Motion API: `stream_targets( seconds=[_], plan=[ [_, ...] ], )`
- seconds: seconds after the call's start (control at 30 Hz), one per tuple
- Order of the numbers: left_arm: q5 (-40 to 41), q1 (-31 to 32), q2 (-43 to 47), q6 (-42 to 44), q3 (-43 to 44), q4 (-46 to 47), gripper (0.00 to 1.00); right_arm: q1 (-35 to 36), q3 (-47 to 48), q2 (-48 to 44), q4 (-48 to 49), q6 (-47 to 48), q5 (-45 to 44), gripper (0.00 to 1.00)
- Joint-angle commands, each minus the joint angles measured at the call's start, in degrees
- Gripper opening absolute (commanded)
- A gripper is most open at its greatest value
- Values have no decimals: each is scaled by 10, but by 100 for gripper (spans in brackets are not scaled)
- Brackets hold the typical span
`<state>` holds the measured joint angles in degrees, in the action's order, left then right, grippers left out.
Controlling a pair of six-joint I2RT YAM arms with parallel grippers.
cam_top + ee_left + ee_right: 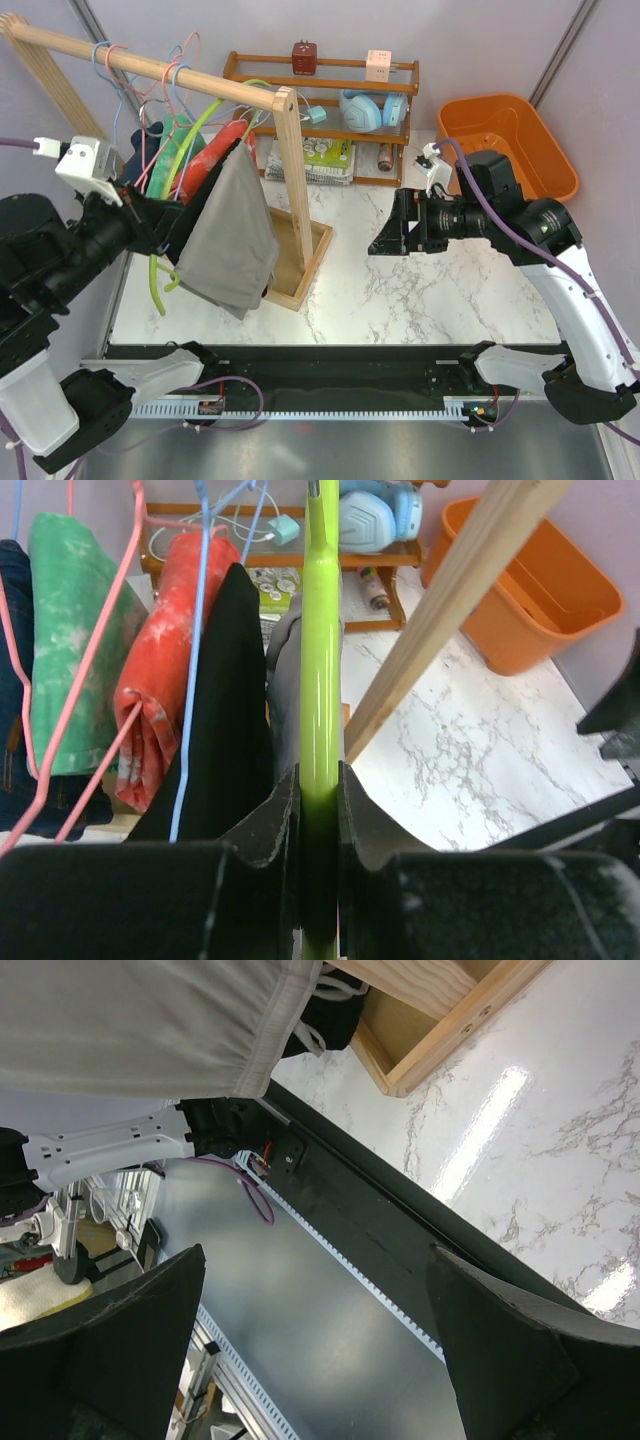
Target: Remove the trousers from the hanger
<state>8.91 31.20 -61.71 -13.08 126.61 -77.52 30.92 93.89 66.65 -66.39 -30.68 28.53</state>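
Observation:
The light grey trousers (pixel 228 240) hang folded over the lime-green hanger (pixel 190 145) at the right end of the wooden rack rail. In the left wrist view the hanger's arm (pixel 320 680) runs straight up between my fingers, with a sliver of the grey trousers (pixel 284 680) left of it. My left gripper (pixel 320 800) is shut on that green arm, and shows in the top view (pixel 165 215) too. My right gripper (pixel 385 235) is open and empty, held above the table right of the rack, apart from the trousers. The trousers' waistband (pixel 150 1030) fills the top left of the right wrist view.
The wooden rack (pixel 295 190) also carries a black garment (pixel 220 710), a red one (pixel 165 670), a green one (pixel 70 630) and pink and blue wire hangers (pixel 150 75). An orange bin (pixel 510 140) stands at the back right. A wooden shelf (pixel 330 110) with headphones is behind.

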Motion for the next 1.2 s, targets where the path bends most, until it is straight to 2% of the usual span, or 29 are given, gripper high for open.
stream_targets(
  seconds=[0.0, 0.13, 0.27, 0.43, 0.93, 1.03, 1.17],
  plan=[
    [-54, -2, 33, 24, -2, 30, 2, 2, 2, 8, 17, 5, 12, 98],
    [-48, -2, 56, 28, 3, -15, 2, 2, 5, 9, 17, 9, 13, 98],
    [-77, -2, 76, 32, 16, -57, 2, 3, 7, 8, 17, 11, 15, 98],
    [-85, -2, 107, -8, 23, -97, 2, 2, 2, 7, 16, 13, 12, 98],
    [-127, 37, 234, -106, 1, -106, 2, 3, -8, 2, 14, 9, -12, 98],
    [-179, 41, 234, -98, 3, -103, 2, 3, 0, 3, 14, 4, -23, 98],
    [-353, 35, 215, -75, -26, -83, 2, 3, 12, 6, 14, 1, -33, 98]
  ],
)
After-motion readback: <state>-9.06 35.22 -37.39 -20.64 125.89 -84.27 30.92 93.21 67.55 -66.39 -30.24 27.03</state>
